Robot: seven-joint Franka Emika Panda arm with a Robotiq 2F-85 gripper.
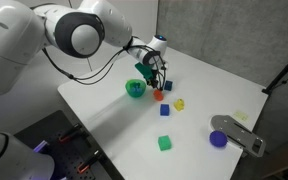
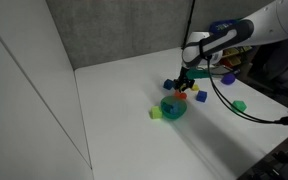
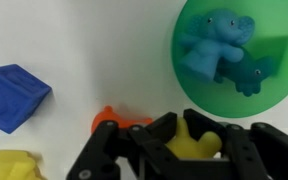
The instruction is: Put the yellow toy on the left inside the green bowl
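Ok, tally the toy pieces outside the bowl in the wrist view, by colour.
Yellow: 2, the yellow toy held in the gripper and another yellow piece.
Blue: 1, a blue cube.
Orange-red: 1, an orange-red toy piece.
Total: 4.

This looks like a lab, a room for testing a robot. A big white robot arm (image 1: pixel 74 35) with black cables (image 1: pixel 81 73) reaches over a plain white worktop (image 1: pixel 224 100). Grey panels (image 1: pixel 214 30) stand behind it as walls. Small plastic toys lie on the worktop, like a blue cube (image 1: pixel 165 112).
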